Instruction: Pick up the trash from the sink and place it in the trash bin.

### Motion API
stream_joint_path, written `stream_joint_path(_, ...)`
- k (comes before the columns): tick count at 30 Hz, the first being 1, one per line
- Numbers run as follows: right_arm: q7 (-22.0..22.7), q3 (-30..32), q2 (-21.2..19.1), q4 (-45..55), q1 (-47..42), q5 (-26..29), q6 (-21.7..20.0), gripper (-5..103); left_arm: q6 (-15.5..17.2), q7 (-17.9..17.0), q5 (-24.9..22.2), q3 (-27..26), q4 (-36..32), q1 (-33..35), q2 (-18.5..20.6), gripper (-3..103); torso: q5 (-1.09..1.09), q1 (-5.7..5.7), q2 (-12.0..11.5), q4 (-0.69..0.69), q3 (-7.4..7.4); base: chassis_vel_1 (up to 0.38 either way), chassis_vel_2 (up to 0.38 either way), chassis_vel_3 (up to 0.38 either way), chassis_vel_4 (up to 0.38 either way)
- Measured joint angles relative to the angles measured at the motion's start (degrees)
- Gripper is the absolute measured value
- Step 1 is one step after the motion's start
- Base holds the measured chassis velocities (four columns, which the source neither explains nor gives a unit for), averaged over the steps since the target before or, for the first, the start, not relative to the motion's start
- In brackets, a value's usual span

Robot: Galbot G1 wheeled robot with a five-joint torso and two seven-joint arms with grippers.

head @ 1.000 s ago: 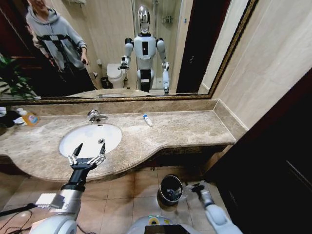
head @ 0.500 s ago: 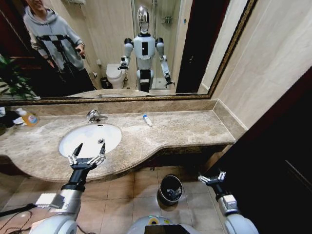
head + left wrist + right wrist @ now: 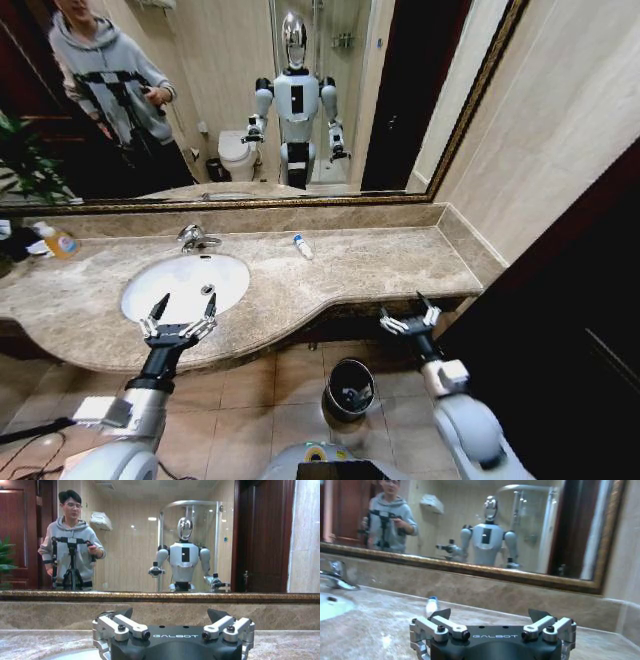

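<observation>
Beige-brown marble countertop [image 3: 330, 275] runs along under the mirror, and over on the left the white sink [image 3: 186, 286] sits in it with the left gripper [image 3: 178, 320] hovering over its front rim, fingers spread wide and holding nothing. Moving right there's a tiny white blue-capped bottle [image 3: 303, 246] lying on the counter well apart from the basin, near the back wall, and the black trash bin [image 3: 350, 390] stands on the floor tiles below the counter edge with something pale inside that I can't really make out. Furthest right, the right gripper [image 3: 408, 320] is raised at the counter's front edge just above and to the right of the bin, fingers also wide open and empty.
</observation>
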Motion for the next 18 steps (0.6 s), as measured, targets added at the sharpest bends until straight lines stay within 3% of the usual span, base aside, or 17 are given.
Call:
stream_joint_path(6, -0.8, -8.2, -1.9, -9.3, 15.5, 4.3, -4.9, 100, 0.0, 0.0, 0.0, 0.0, 0.0, 0.0, 0.0, 100, 0.00, 0.00, 0.0, 0.00, 0.01, 0.000, 0.000, 0.000, 0.000)
stream_joint_path(12, -1.1, -15.6, -1.9, -18.2, 25.7, 5.9, -6.0, 100, 0.0, 0.0, 0.0, 0.0, 0.0, 0.0, 0.0, 100, -0.01, 0.00, 0.0, 0.00, 0.01, 0.000, 0.000, 0.000, 0.000)
stream_joint_path(18, -1.0, -22.5, 0.8, -28.9, 37.0, 6.6, -6.4, 100, 0.0, 0.0, 0.0, 0.0, 0.0, 0.0, 0.0, 100, -0.01, 0.00, 0.0, -0.01, 0.00, 0.000, 0.000, 0.000, 0.000)
